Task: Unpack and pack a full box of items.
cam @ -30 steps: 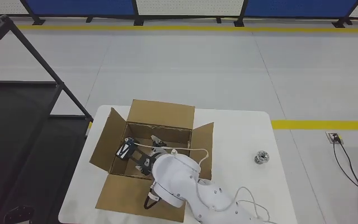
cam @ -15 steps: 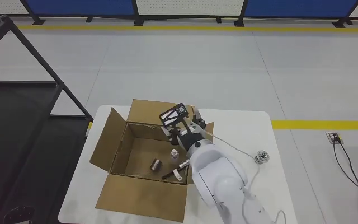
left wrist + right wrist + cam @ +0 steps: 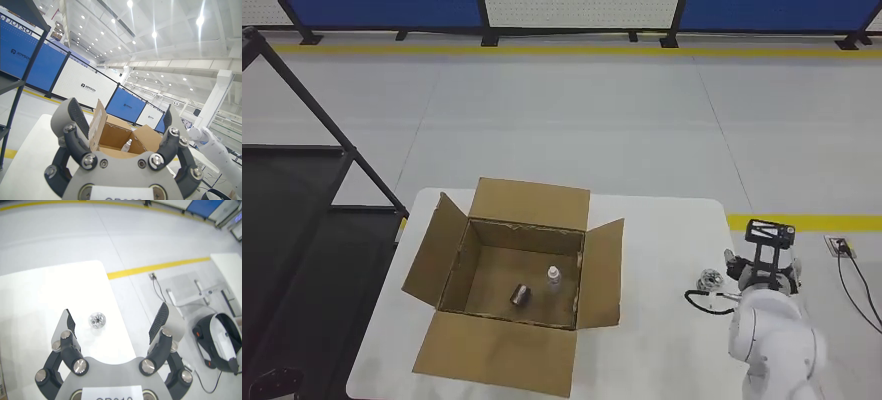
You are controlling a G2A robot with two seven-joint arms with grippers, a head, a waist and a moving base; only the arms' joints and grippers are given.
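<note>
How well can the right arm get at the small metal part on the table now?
Probably easily: the open right pincer hangs near the metal part, which lies alone on the white table, with nothing between them.

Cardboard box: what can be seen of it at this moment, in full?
The cardboard box is plain brown corrugated card, standing open on the white table, all four flaps folded outward. Inside on its floor are a small white bottle and a short dark cylinder.

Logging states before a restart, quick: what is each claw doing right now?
Left claw: open, holding nothing.
Right claw: open, holding nothing.
</note>
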